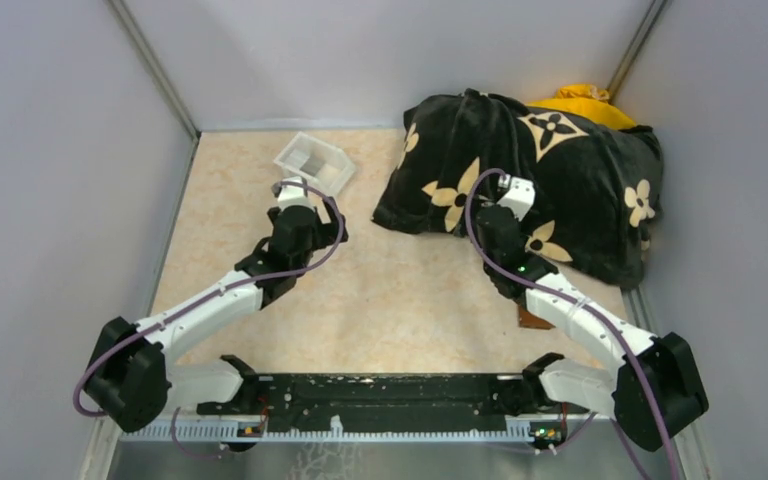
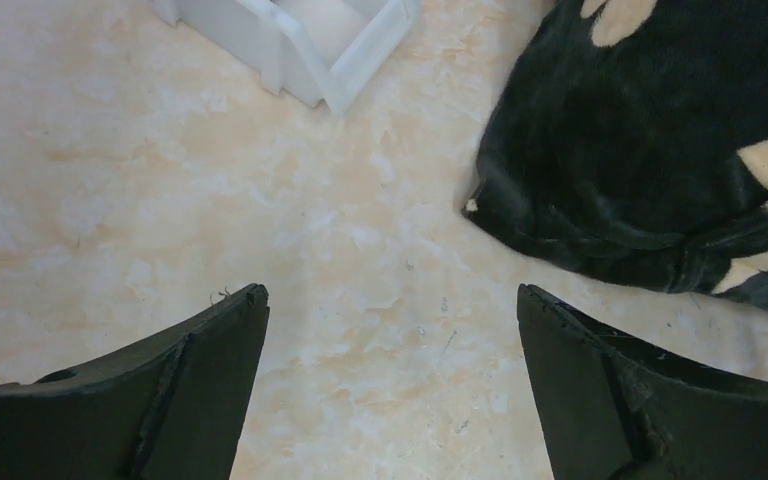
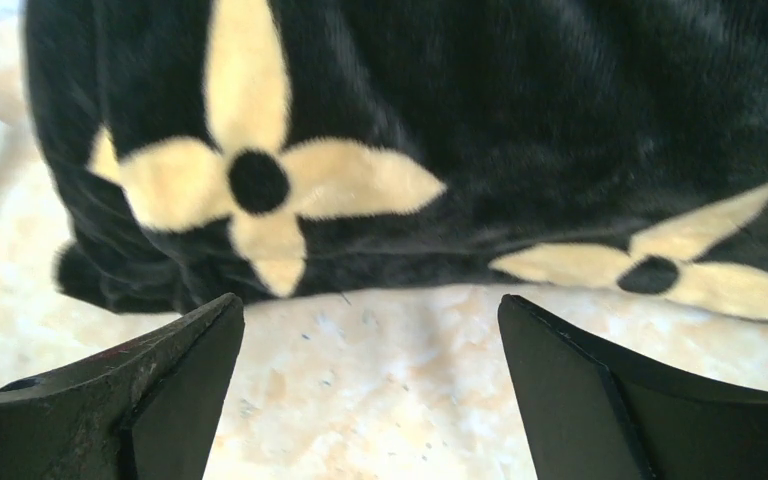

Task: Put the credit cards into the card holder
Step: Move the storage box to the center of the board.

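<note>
From above, a brown corner of the card holder (image 1: 531, 319) peeks from under the right arm (image 1: 580, 305), well back from the right gripper (image 1: 505, 186) at the black blanket (image 1: 580, 170). Left wrist: the left gripper (image 2: 390, 300) gapes, empty, over the table (image 2: 160, 200). Right wrist: jaws wide apart, empty, at the blanket's edge.

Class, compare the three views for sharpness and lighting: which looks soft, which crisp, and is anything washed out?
Top external view: even, diffuse light, no harsh shadows or glare. Left wrist view: crisp table grain and clear tray edges. Right wrist view: the black flowered blanket looks soft and smeared, the upper left corner washed out pale.
</note>
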